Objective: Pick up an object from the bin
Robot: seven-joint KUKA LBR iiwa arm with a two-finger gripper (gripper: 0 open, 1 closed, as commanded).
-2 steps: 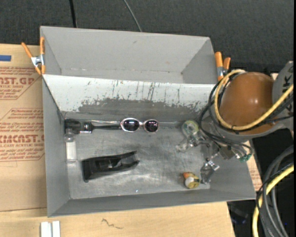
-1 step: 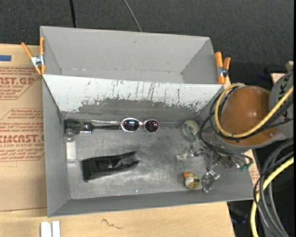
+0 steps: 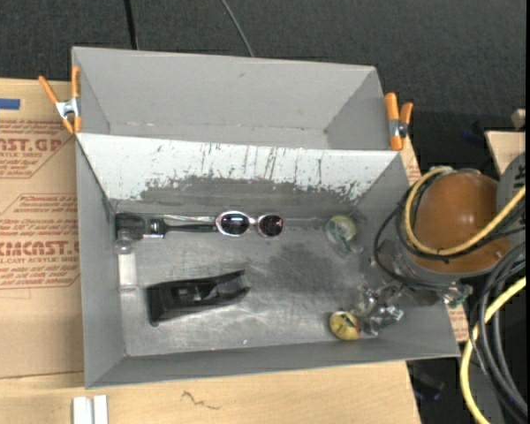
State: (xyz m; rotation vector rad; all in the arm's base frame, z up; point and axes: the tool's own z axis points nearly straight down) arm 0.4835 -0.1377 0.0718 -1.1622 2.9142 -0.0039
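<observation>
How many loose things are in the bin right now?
6: glasses at the back, black handled tool left of them, clear ring right of them, clear tube at left, black stapler in front, yellow lump by the gripper. The arm may hide more.

One each: sunglasses (image 3: pixel 247 224), black handled tool, stapler (image 3: pixel 194 294), tube (image 3: pixel 126 268), ring (image 3: pixel 341 229), yellow lump (image 3: pixel 342 326).

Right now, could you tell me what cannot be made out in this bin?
In the camera view:
The small yellowish thing in the lower right corner: the gripper hides its right side; kind unclear.
The pale roundish thing by the back wall: too small to identify.
The right wall of the bin: partly hidden by the arm's orange cover.
</observation>
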